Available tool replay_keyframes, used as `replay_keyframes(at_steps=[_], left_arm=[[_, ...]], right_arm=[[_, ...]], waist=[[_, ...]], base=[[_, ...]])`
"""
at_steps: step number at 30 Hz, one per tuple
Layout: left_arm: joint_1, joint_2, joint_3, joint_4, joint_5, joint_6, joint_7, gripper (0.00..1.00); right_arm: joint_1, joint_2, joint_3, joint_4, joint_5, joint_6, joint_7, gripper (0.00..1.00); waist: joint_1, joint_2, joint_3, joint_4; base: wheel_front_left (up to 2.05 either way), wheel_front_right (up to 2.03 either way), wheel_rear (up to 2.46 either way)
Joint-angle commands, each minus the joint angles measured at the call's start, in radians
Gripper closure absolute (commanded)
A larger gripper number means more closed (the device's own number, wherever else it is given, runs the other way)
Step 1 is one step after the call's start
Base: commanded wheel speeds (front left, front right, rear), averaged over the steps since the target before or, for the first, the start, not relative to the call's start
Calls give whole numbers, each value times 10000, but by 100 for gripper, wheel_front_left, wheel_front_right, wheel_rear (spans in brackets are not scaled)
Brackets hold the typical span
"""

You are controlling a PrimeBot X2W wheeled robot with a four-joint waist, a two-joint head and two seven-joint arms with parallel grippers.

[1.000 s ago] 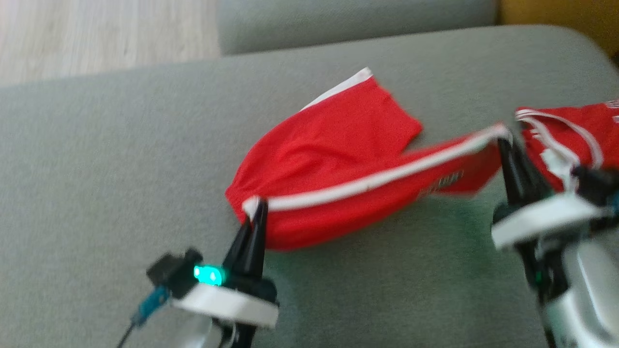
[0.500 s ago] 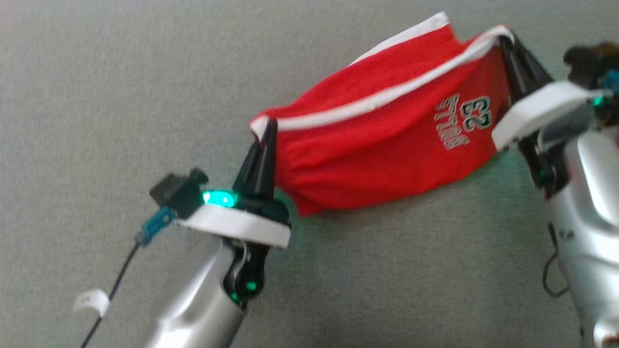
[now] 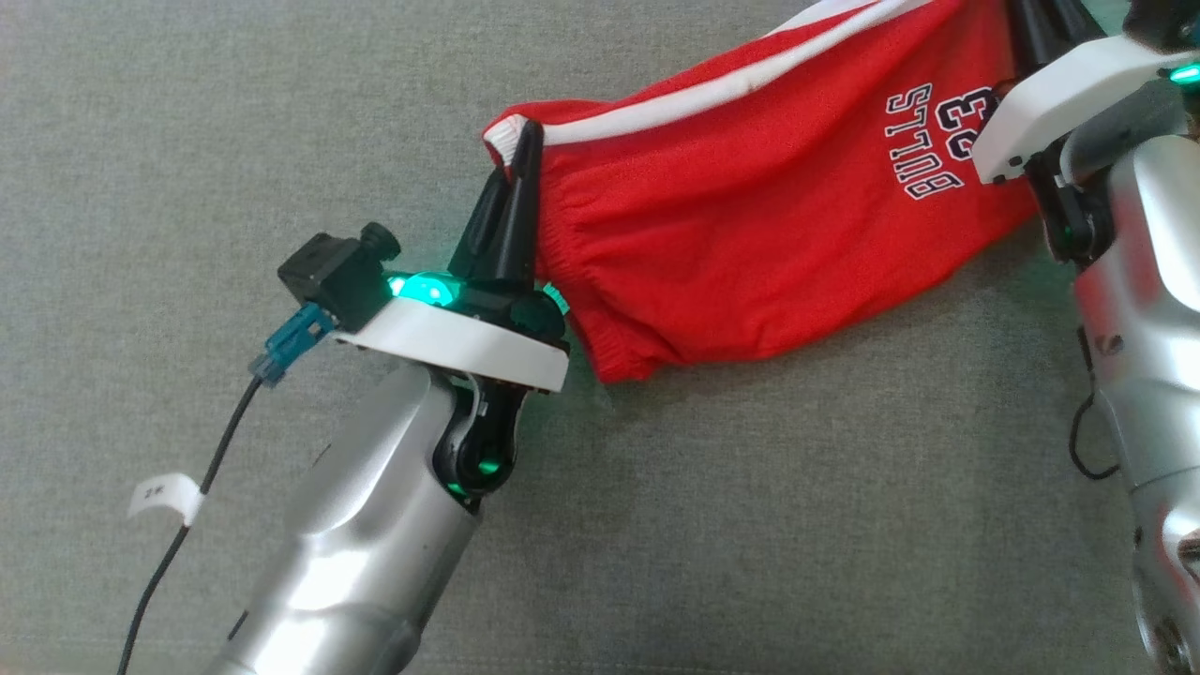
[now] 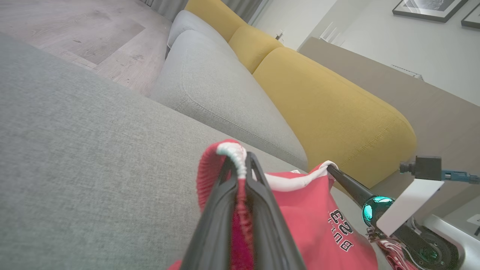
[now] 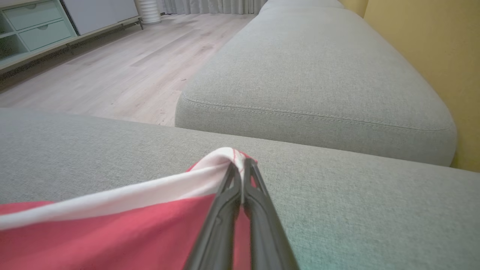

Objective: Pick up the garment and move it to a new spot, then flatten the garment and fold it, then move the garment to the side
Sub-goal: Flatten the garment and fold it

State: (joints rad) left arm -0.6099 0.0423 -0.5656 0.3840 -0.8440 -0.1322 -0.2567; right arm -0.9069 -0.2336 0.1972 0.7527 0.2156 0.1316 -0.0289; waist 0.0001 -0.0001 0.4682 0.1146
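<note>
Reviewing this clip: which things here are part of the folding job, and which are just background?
In the job:
red garment, held up at its white-trimmed edge
left gripper, shut on it
right gripper, shut on it

Just there:
grey seat cushion beneath
yellow back cushions
framed picture
drawer unit
wooden floor

We saw a grey fabric seat cushion (image 3: pixel 187 141) below us and a second grey cushion (image 5: pixel 318 75) beyond it, with yellow back cushions (image 4: pixel 330 112) alongside. Pale wood floor (image 5: pixel 131 63) ran to a cabinet (image 5: pixel 33 22) with light drawers and to curtains (image 5: pixel 210 5). Framed pictures (image 4: pixel 427 7) hung on a white wall (image 4: pixel 393 45).
</note>
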Motion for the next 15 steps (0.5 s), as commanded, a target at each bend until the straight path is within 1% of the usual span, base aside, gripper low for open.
replay_keyframes(at_steps=[1,2,3,4,5,9,15], left_arm=[[-103,81,355,-242,48,16,-51,100],[-64,81,333,-224,53,16,-51,100],[-29,81,295,-220,67,16,-51,89],[4,81,289,-223,75,16,-51,33],[67,81,324,-198,-19,16,-51,0],[292,81,375,-49,-130,16,-51,0],[878,80,515,305,425,15,-51,0]], right_arm=[[-240,152,162,-149,-112,-9,-207,94],[-290,180,130,9,-103,-9,-302,60],[-333,217,106,142,-76,-9,-419,0],[-362,269,99,274,-13,-9,-498,0],[-380,310,122,386,45,-9,-574,0],[-319,259,248,767,251,-9,-905,0],[135,123,520,1201,911,-9,-898,0]], waist=[[-1,1,32,18],[-1,1,38,26],[-1,1,40,35],[-1,1,40,45],[-1,1,34,49],[-1,1,-45,39],[-1,1,-238,-26]], base=[[0,0,0],[0,0,0],[0,0,0],[0,0,0],[0,0,0],[0,0,0],[0,0,0]])
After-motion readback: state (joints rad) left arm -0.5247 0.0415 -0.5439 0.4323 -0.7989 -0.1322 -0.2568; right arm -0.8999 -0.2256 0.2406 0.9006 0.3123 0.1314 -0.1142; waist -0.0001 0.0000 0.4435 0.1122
